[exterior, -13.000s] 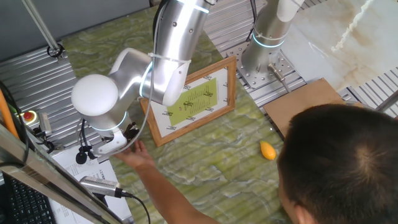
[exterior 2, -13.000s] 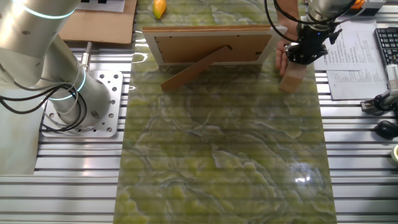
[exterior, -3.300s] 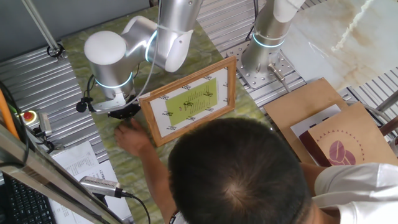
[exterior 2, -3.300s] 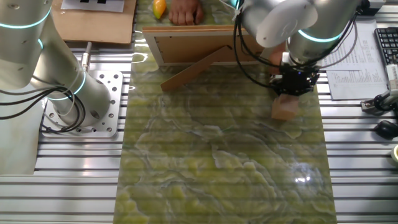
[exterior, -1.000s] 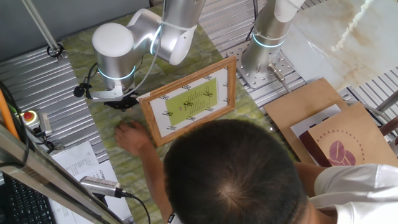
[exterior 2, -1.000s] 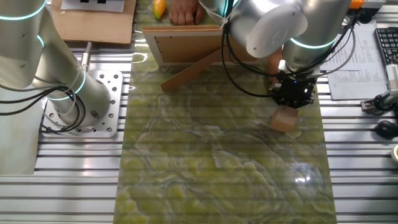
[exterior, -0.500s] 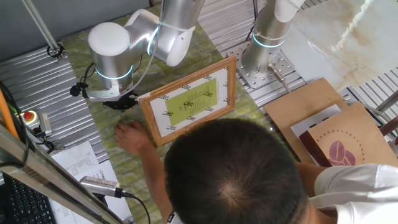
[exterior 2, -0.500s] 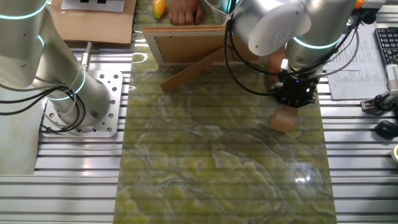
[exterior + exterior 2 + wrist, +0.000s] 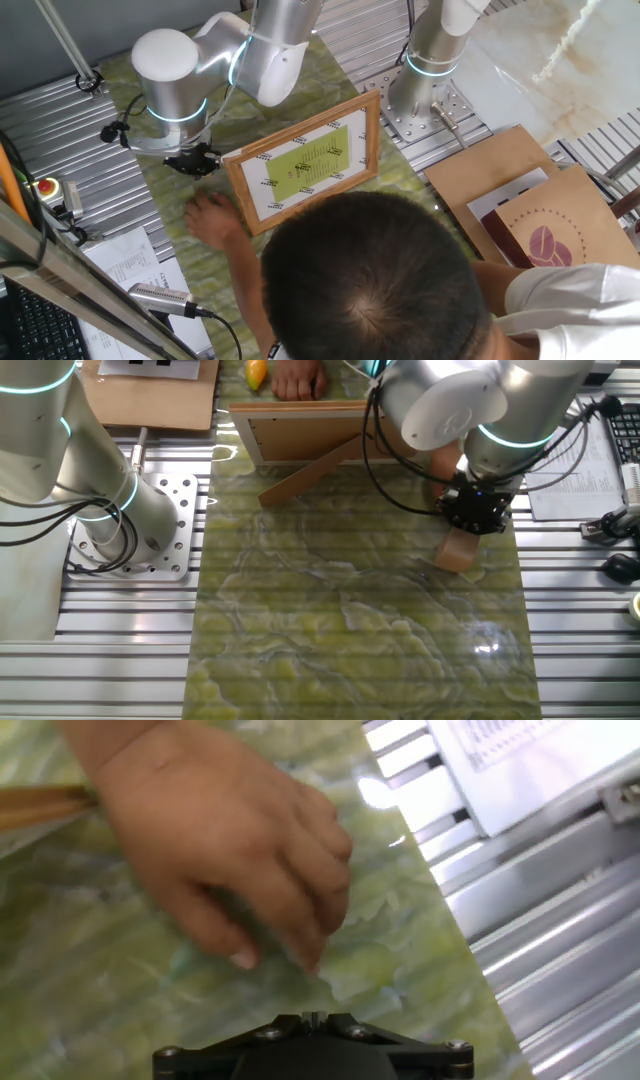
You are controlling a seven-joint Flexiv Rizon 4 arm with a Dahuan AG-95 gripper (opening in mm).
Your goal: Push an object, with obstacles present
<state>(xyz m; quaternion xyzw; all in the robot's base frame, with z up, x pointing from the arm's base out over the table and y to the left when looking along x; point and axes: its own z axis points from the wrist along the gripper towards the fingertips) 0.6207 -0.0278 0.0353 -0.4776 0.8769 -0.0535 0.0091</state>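
The small pale wooden block (image 9: 458, 549) sits on the green marbled bench top (image 9: 350, 630), right of centre in the other fixed view, tilted a little out of line with the bench edges. The black claw (image 9: 474, 512) hangs right over its upper edge, seemingly touching it; from the first fixed view the block is hidden behind the arm. The claw is closed; the hand view shows it dark at the bottom edge.

A person's hand (image 9: 225, 845) lies flat on the bench just beyond the claw, fingers spread and pointing down the picture in the hand view. In the first fixed view that same hand (image 9: 213, 218) rests at the lower left corner of the picture frame (image 9: 305, 163), just below the claw (image 9: 193, 161). The frame, wooden with a white mat and yellow-green sheet, stands propped on its back strut near the top of the other fixed view (image 9: 335, 432). The orange-yellow teardrop piece (image 9: 257, 373) lies beyond the frame at the top edge, with the person's other hand (image 9: 298, 378) just beside it.

The person's dark-haired head (image 9: 375, 275) fills the lower middle of the first fixed view. A printed paper (image 9: 565, 455) lies on the ribbed metal at the right.
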